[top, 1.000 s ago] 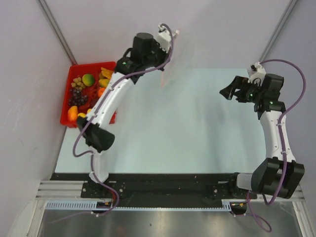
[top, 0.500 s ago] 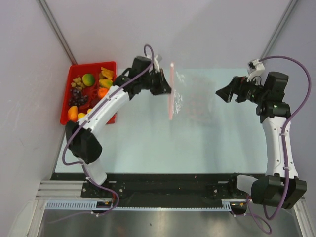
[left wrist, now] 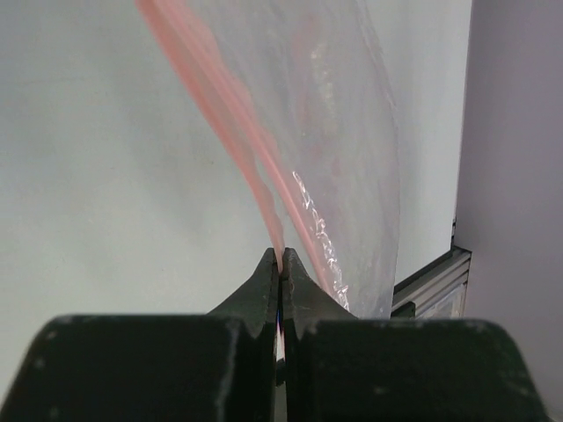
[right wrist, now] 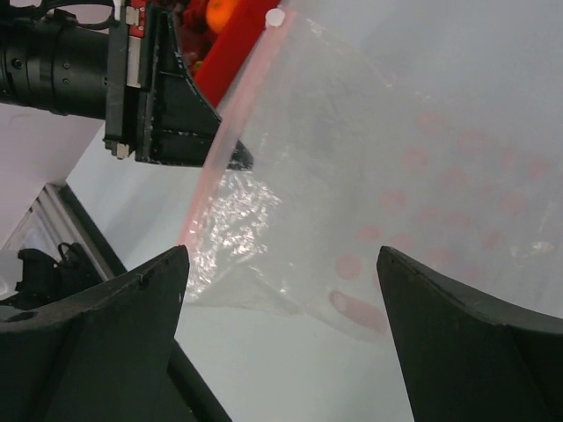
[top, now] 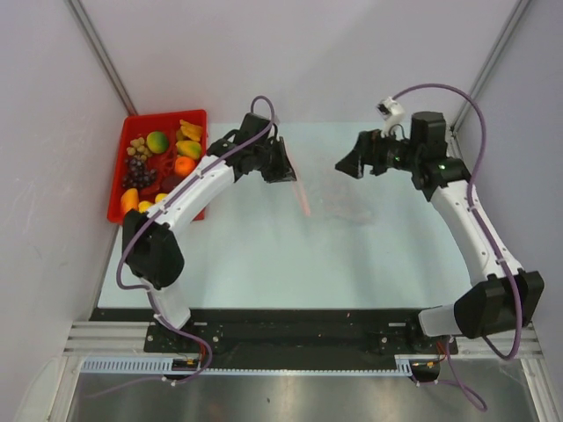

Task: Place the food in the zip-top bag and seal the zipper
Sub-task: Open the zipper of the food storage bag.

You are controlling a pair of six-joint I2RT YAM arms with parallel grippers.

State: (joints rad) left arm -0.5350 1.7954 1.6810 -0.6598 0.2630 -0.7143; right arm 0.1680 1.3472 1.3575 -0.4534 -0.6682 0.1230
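The clear zip-top bag (top: pixel 341 199) with red dots hangs in the air above the table, its zipper (top: pixel 301 195) edge lifted. My left gripper (top: pixel 287 169) is shut on the zipper strip (left wrist: pixel 236 145), pinching it at the fingertips (left wrist: pixel 281 264); the bag (left wrist: pixel 347 167) hangs away beyond it. My right gripper (top: pixel 348 165) is open and empty, hovering just above the bag (right wrist: pixel 413 167), jaws wide apart (right wrist: pixel 281 255). The right wrist view shows the left gripper (right wrist: pixel 176 105) holding the zipper (right wrist: pixel 230 123). The food (top: pixel 157 163) sits in the red tray at the far left.
The red tray (top: pixel 119 189) stands at the table's left edge, beside the left arm's forearm. A white slider tab (right wrist: pixel 274 16) sits at the far end of the zipper. Walls close in at the back and both sides.
The left gripper brought the bag down and lowered it toward the table. The right arm swung left and now hovers over the bag.
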